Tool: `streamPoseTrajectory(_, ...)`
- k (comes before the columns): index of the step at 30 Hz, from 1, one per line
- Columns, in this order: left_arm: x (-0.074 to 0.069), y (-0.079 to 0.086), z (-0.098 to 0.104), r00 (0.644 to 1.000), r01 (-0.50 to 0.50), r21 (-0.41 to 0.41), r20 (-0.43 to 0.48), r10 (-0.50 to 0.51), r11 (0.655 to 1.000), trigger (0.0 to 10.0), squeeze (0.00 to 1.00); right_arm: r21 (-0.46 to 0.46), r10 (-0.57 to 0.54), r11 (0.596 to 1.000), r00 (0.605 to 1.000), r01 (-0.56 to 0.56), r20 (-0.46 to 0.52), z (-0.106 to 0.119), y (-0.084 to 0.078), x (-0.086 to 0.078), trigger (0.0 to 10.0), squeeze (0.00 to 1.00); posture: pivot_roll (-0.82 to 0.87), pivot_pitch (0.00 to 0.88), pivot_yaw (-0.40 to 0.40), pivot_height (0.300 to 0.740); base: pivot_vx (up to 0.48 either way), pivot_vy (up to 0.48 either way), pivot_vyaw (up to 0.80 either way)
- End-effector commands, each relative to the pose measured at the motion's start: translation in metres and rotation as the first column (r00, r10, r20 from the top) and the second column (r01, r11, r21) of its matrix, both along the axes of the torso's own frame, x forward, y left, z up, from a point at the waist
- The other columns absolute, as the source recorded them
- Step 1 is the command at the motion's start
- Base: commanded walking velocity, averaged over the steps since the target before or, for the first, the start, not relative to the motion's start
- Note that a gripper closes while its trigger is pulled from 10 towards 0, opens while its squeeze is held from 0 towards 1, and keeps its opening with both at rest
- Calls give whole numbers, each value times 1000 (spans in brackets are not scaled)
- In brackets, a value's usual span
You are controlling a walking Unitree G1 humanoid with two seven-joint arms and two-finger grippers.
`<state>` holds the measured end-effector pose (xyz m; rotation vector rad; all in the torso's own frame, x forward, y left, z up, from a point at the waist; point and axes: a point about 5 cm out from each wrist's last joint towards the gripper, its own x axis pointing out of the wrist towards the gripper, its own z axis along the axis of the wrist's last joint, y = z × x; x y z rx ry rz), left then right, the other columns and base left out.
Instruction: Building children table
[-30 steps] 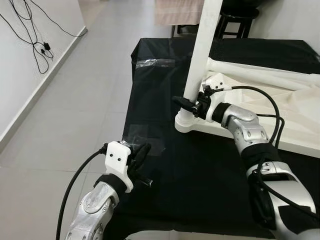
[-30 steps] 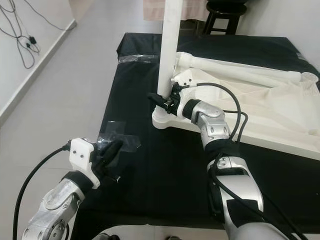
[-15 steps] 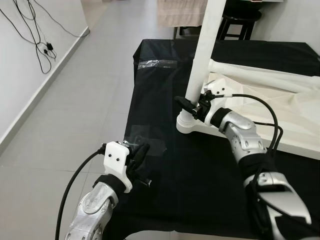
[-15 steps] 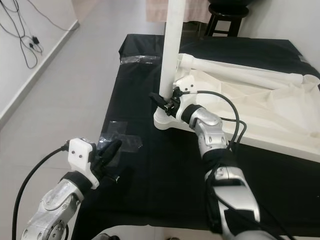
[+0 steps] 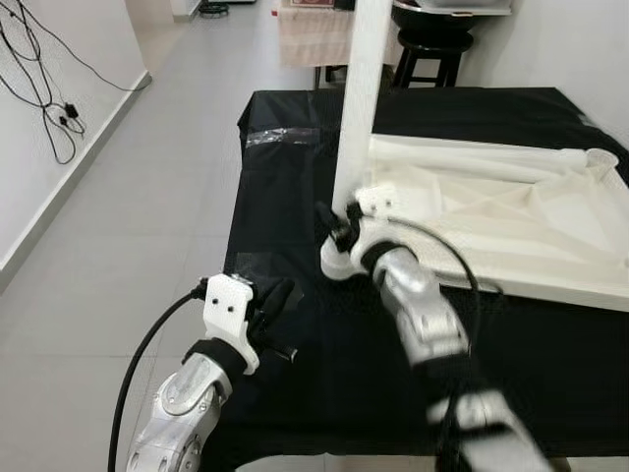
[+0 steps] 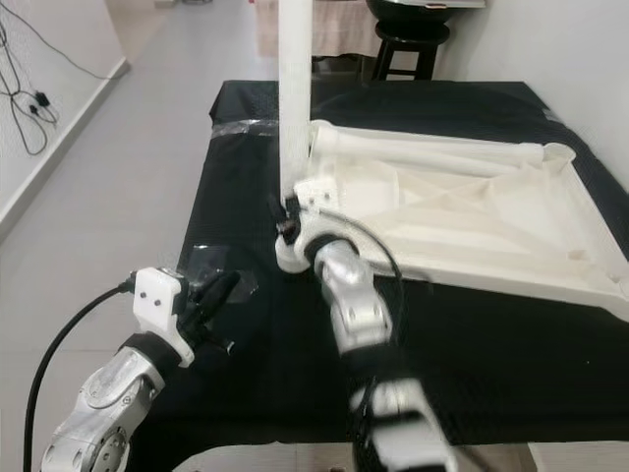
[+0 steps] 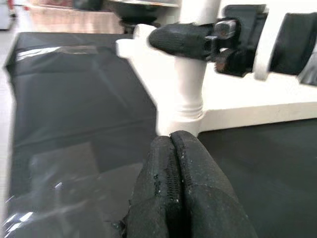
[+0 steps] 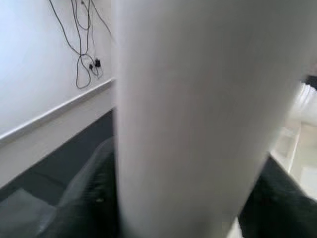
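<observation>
With the upright white leg clasped near its base by the right pincer at the corner of the overturned tabletop on the black worktop, and the left pincer closed empty nearby, the leg could be tilted or cross-threaded by any sideways pull.

White table top lies upside down on black cloth, toward cloth's right edge. White table leg stands upright in top's near-left corner socket. Right gripper clamped around leg just above socket; right arm blurred. Left gripper over cloth's near-left part, fingers together, holding nothing, beside clear tape patch. Second tape strip near cloth's far-left corner. Black stool beyond far edge. Cables on left wall.
</observation>
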<state>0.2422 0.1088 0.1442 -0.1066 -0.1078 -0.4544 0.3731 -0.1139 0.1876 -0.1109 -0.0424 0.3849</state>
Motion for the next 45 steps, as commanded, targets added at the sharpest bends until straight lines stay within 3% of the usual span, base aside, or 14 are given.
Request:
streamPoseTrajectory(1, 0, 3, -5, 1000, -16, 9, -15, 16, 1000, 10000, 0, 22, 36, 999, 998, -35, -46, -5, 0, -2, 10000, 1000, 20, 129, -25, 740, 0, 0, 0)
streamPoseTrajectory(3, 1, 2, -5, 1000, -14, 9, -16, 14, 1000, 10000, 0, 12, 89, 996, 996, -89, -21, 6, 2, -2, 10000, 1000, 18, 128, -23, 740, 0, 0, 0)
streamPoseTrajectory(4, 1, 2, -5, 1000, -12, 8, -17, 12, 1000, 10000, 0, 3, 181, 984, 984, -181, 5, 17, 5, -2, 10000, 0, 17, 128, -23, 740, 0, 0, 0)
streamPoseTrajectory(8, 1, 0, -6, 1000, -6, 6, -18, 6, 1000, 10000, 0, -15, 381, 924, 923, -381, 45, 36, 10, -1, 10000, 0, 16, 125, -22, 740, 0, 0, 0)
streamPoseTrajectory(9, 1, 0, -6, 1000, -4, 6, -19, 5, 1000, 10000, 0, -44, 476, 879, 879, -474, 42, 39, 13, -3, 10000, 0, 19, 121, -22, 740, 0, 0, 0)
streamPoseTrajectory(19, 0, 1, -6, 1000, -9, 4, -18, 9, 1000, 10000, 0, -42, 647, 761, 762, -648, -36, 32, 19, 1, 10000, 0, 23, 126, -25, 740, 0, 0, 0)
streamPoseTrajectory(21, 0, 1, -5, 1000, -12, 4, -18, 12, 1000, 10000, 0, -11, 677, 734, 734, -679, -52, 29, 22, 2, 0, 0, 29, 128, -27, 740, 0, 0, 0)
streamPoseTrajectory(22, 0, 1, -5, 1000, -12, 4, -18, 12, 1000, 10000, 0, -11, 677, 734, 734, -679, -52, 29, 22, 2, 0, 0, 29, 128, -27, 740, 0, 0, 0)
streamPoseTrajectory(28, -1, 1, -5, 1000, -13, 2, -19, 13, 1000, 10000, 0, 20, 666, 745, 743, -667, -57, 26, 17, 4, 0, 0, 29, 134, -27, 740, 0, 0, 0)
streamPoseTrajectory(40, 1, 1, -5, 1000, -6, 0, -22, 6, 1000, 10000, 0, 53, 515, 857, 857, -513, -29, 17, -10, 6, 0, 0, 14, 141, -20, 740, 0, 0, 0)
streamPoseTrajectory(41, 1, 1, -5, 1000, -6, -1, -22, 6, 1000, 10000, 0, 63, 427, 903, 903, -425, -36, 9, -11, 7, 0, 0, 11, 143, -21, 740, 0, 0, 0)
streamPoseTrajectory(42, 1, 3, -4, 1000, -9, -1, -21, 9, 1000, 10000, 0, 114, 31, 993, 996, -22, -79, -29, -1, -13, 0, 0, 0, 151, -18, 740, 0, 0, 0)
streamPoseTrajectory(43, 1, 3, -4, 1000, -9, -1, -21, 9, 1000, 10000, 0, 114, 31, 993, 996, -22, -79, -29, -1, -13, 0, 0, 0, 151, -18, 740, 0, 0, 0)
streamPoseTrajectory(45, 2, 3, -4, 1000, -10, -3, -22, 10, 1000, 10000, 0, 110, -46, 992, 994, 58, -103, -54, 25, -47, 0, 0, 12, 156, -12, 740, 0, 0, 0)
